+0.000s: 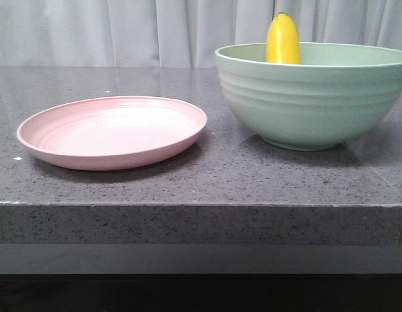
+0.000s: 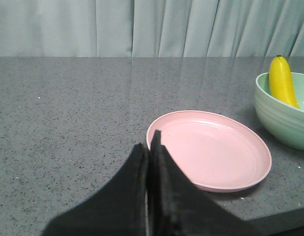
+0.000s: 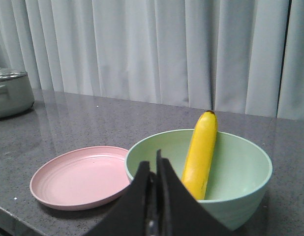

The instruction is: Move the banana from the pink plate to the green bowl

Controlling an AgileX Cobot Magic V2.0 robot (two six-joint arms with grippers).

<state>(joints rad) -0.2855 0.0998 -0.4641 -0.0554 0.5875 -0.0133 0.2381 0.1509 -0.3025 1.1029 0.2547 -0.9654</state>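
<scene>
Grey counter (image 1: 188,175): banana (image 1: 283,40) upright in green bowl (image 1: 311,97), stem up; both claws pressed together.

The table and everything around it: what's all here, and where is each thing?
banana: one, yellow, leaning upright inside the bowl
bowl: one, pale green, right side of the table
plate: one, pink, bare, left of the bowl
table: one, speckled grey stone
pot: one, silvery metal, seen only in the right wrist view, beyond the plate
curtain: pale grey, behind the table
left gripper: black, shut, near the plate
right gripper: black, shut, near the bowl
</scene>
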